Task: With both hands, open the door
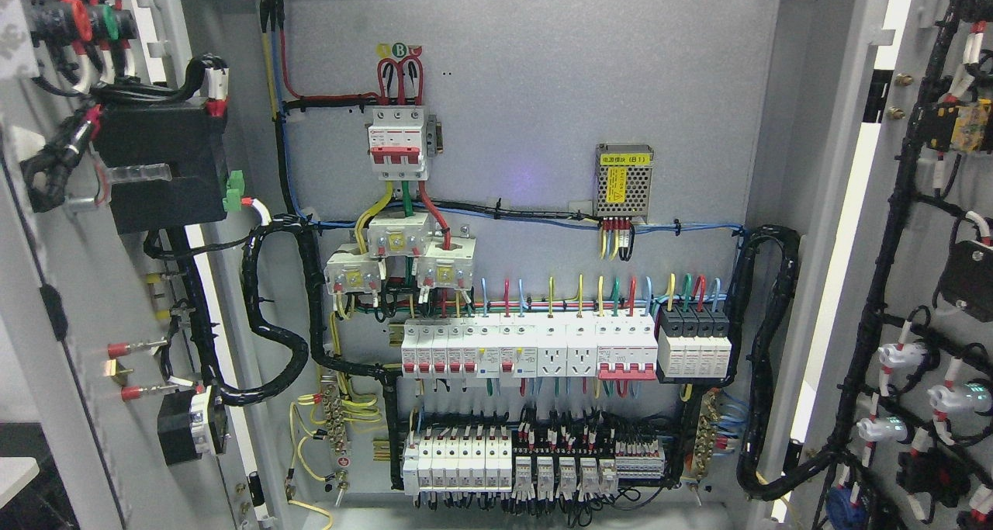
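The electrical cabinet stands with both doors swung wide. The left door (62,297) shows its inner face with a black box and wired terminals. The right door (931,297) shows its inner face with black cable looms and indicator lamp backs. Between them the grey back panel (543,88) carries a red-handled main breaker (398,142), a row of white breakers (527,351) and lower terminal blocks (535,460). Neither of my hands nor any arm shows in the head view.
A small meshed power supply (623,179) sits at the panel's upper right. Thick black cable bundles (271,313) loop from the left door into the cabinet, and another bundle (768,359) loops at the right. Yellow wires hang near the bottom left.
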